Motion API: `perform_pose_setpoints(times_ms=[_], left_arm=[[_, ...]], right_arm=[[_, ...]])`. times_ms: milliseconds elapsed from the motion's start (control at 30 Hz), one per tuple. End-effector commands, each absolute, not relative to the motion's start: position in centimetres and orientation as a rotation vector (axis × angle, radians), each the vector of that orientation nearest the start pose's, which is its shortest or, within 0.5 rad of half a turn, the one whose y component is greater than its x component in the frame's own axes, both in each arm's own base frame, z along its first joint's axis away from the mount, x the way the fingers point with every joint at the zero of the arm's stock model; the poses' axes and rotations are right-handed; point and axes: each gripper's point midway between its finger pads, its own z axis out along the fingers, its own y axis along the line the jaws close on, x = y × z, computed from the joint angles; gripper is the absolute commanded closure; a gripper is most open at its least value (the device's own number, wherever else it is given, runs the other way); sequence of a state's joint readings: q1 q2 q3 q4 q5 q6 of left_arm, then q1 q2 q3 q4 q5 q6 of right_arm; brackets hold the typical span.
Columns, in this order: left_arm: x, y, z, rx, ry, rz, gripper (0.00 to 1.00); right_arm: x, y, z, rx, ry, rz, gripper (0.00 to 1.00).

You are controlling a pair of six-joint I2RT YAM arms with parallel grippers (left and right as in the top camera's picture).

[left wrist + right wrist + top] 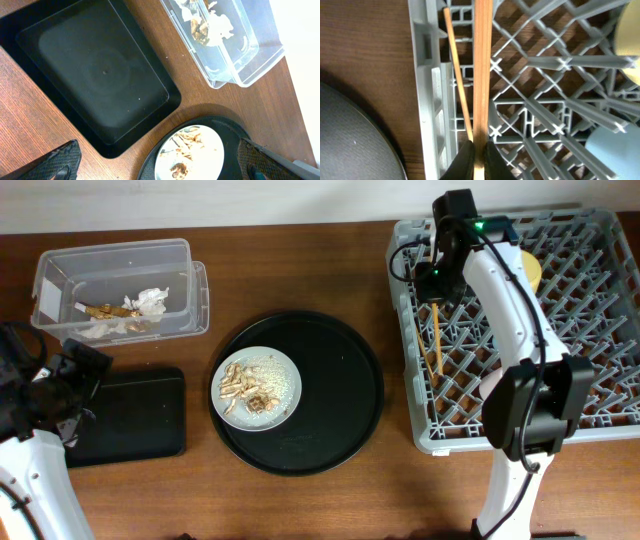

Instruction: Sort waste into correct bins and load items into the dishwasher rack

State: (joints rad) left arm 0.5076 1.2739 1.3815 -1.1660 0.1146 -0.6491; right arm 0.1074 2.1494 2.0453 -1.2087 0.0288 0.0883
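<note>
So the right gripper (479, 161) is pinching one wooden chopstick (483, 75) tight between its fingers, right over the left edge of the dishwasher rack (427, 100). That stick is running lengthwise along the edge, roughly parallel to the second chopstick (457, 75), which is lying in the rack just beside it. I'm guessing a straight let-go drops it next to its mate. The left gripper (78, 372) is hanging spread wide over the shallow black tray (100, 75), well apart, so the right arm's clearly nearer.
</note>
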Motion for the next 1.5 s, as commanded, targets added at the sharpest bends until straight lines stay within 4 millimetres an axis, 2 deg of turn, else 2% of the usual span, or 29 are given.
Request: perform_pose_setpoints(times_ms=[0,33,100,233,333,367,400,433,467,567,700,800,967,1067,1467], left_arm=[[27.0,13.1,23.6,-1.430,2.221,-0.191,0.01],[27.0,13.1,23.6,-1.430,2.221,-0.191,0.01],[27.0,13.1,23.6,-1.430,2.221,-0.191,0.01],[27.0,13.1,23.6,-1.430,2.221,-0.191,0.01],[27.0,13.1,23.6,-1.430,2.221,-0.191,0.01],[27.0,13.1,23.6,-1.430,2.221,-0.191,0.01],[27.0,13.1,23.6,-1.430,2.221,-0.191,0.01],[27.0,13.1,23.6,-1.431,2.220,-0.191,0.01],[27.0,13.1,23.6,-1.430,2.221,-0.191,0.01],[27.0,13.1,23.6,-1.430,2.221,-0.191,0.01],[27.0,13.1,23.6,-1.430,2.221,-0.191,0.01],[27.0,13.1,23.6,-1.430,2.221,-0.191,0.01],[27.0,13.1,23.6,-1.430,2.221,-0.191,0.01],[27.0,13.1,23.6,-1.430,2.221,-0.191,0.01],[27.2,12.7,23.6,-1.424,2.224,-0.223,0.01]], right_arm=[[47.4,5.2,13.2,-0.042,2.886,0.030,0.67],[47.3,5.2,13.2,-0.041,2.889,0.030,0.56],[46.9,5.3,13.1,-0.024,2.905,0.035,0.50],[46.2,5.1,13.7,0.060,2.917,0.043,0.50],[45.8,4.8,16.2,0.131,2.876,0.041,0.47],[45.6,4.6,17.4,0.164,2.849,0.050,0.42],[45.5,4.2,18.7,0.192,2.823,0.057,0.05],[45.2,3.8,20.1,0.228,2.797,0.064,0.02],[45.0,3.3,21.2,0.263,2.773,0.069,0.01],[43.7,0.0,25.2,0.399,2.680,0.075,0.02],[40.9,-5.3,28.3,0.562,2.608,0.041,0.02],[39.7,-7.9,28.8,0.648,2.589,0.019,0.02],[38.2,-11.7,28.0,0.790,2.596,-0.014,0.02],[37.9,-12.6,27.9,0.823,2.588,-0.021,0.02],[37.9,-12.5,27.9,0.820,2.589,-0.021,0.02]])
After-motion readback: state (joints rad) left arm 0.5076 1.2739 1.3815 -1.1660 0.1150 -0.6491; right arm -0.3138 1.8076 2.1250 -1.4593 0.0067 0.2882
